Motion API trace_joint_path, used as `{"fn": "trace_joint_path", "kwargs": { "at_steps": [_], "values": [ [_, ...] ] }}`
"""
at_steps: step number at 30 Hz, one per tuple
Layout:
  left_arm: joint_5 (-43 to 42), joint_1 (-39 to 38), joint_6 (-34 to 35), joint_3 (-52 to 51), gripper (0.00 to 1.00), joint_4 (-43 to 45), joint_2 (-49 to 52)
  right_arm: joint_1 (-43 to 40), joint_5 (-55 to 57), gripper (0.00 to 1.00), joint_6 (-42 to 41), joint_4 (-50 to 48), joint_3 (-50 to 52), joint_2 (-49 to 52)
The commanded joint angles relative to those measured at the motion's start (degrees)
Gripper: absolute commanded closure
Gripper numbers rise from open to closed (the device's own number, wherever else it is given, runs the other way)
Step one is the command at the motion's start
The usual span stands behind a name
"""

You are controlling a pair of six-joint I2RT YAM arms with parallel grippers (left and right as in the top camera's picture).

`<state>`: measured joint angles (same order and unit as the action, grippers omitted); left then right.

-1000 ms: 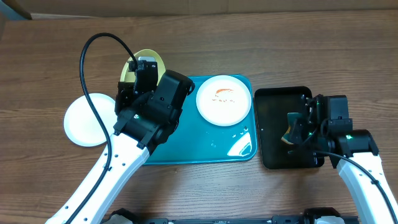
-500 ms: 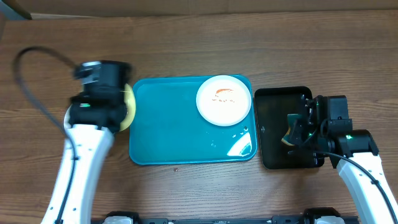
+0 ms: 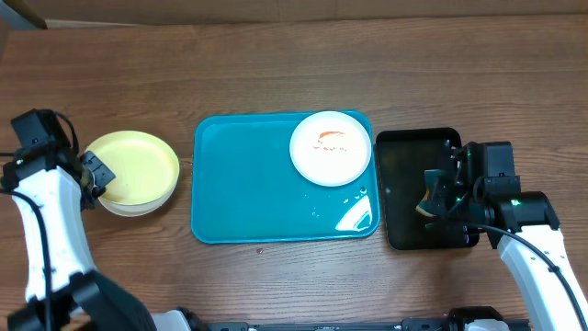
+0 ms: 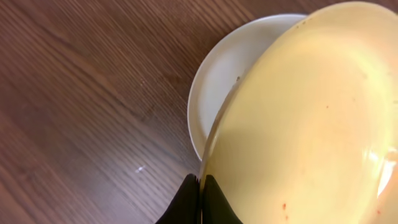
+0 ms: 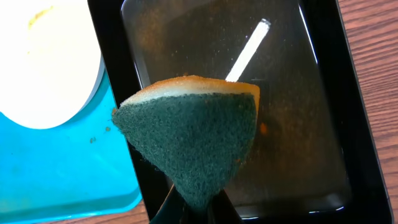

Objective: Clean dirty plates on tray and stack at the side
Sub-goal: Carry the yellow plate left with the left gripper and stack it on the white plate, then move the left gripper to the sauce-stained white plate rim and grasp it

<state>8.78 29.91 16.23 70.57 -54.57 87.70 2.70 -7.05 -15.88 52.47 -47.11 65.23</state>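
My left gripper point(image 3: 95, 175) is shut on the rim of the pale yellow-green plate point(image 3: 135, 166), holding it tilted just over a white plate point(image 3: 129, 208) on the table left of the teal tray point(image 3: 248, 202). In the left wrist view the yellow-green plate point(image 4: 311, 124) covers most of the white plate point(image 4: 224, 81), with my fingers point(image 4: 200, 186) pinching its edge. A white plate with orange-red sauce point(image 3: 331, 147) sits at the tray's back right. My right gripper point(image 3: 439, 200) is shut on a green-and-yellow sponge point(image 5: 193, 137) above the black tray point(image 3: 404, 184).
The black tray point(image 5: 298, 99) holds brownish water. Small wet spots and a glare patch lie on the teal tray's right front point(image 3: 354, 213). Bare wooden table surrounds both trays.
My left arm swung left off the teal tray with the yellow-green plate and now holds it over the white plate at the table's left. The right arm has not moved.
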Motion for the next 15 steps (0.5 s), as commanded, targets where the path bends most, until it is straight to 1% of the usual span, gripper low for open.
{"fn": "trace_joint_path", "kwargs": {
  "at_steps": [1, 3, 4, 5, 6, 8, 9, 12, 15],
  "values": [
    [-3.87, 0.98, 0.50, 1.18, 0.94, 1.03, 3.37, -0.20, 0.57, 0.96, -0.17, -0.09, 0.24, 0.17],
    [-3.91, 0.98, 0.50, 1.18, 0.91, 1.49, 4.02, -0.20, 0.59, 0.96, -0.15, -0.09, 0.24, 0.17],
    [-3.91, 0.96, 0.50, 1.18, 0.84, 1.79, 4.09, -0.20, 0.59, 0.96, -0.17, -0.09, 0.24, 0.17],
    [-3.96, 0.92, 0.52, 1.18, 0.70, 2.14, 4.09, -0.20, 0.59, 0.96, -0.15, -0.07, 0.24, 0.15],
    [-4.00, 0.94, 0.52, 1.25, 0.59, 2.32, 4.07, -0.20, 0.59, 0.96, -0.15, -0.04, 0.24, 0.17],
    [-5.81, 0.76, 0.50, 1.40, 0.56, 2.29, 4.04, -0.20, 0.59, 0.96, -0.15, -0.07, 0.24, 0.15],
    [-10.82, 0.50, -0.13, 1.46, 0.54, 2.29, 4.02, -0.20, 0.59, 0.96, -0.15, -0.07, 0.24, 0.15],
    [-18.38, -1.01, -2.71, 1.53, 0.53, 2.27, 4.02, -0.20, 0.59, 0.96, -0.15, -0.07, 0.24, 0.15],
    [-25.68, -4.74, -6.51, 1.53, 0.52, 2.34, 4.02, -0.20, 0.57, 0.96, -0.17, 0.17, 0.24, 0.15]
  ]
}}
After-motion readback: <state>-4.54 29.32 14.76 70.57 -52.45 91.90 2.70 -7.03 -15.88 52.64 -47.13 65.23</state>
